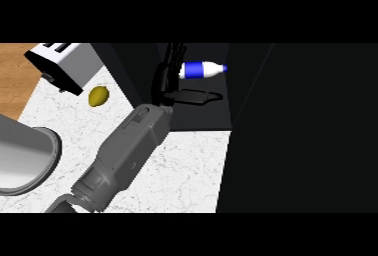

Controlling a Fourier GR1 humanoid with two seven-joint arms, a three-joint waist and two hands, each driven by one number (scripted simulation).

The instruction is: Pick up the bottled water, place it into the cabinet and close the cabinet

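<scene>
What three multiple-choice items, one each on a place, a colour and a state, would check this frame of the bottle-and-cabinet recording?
1. Where is the bottle?
A. Lying inside the dark cabinet
B. Standing on the marble counter
C. On the toaster

2. What colour is the small oval thing on the counter?
A. Red
B. Yellow
C. Blue

3. Is the cabinet door closed?
A. Yes
B. No, it stands open
C. There is no door

Answers:
1 A: the bottle lies on its side in the cabinet, beyond the hand.
2 B: the oval thing beside the toaster is yellow.
3 B: the door stands out at the right and the inside shows.
</scene>
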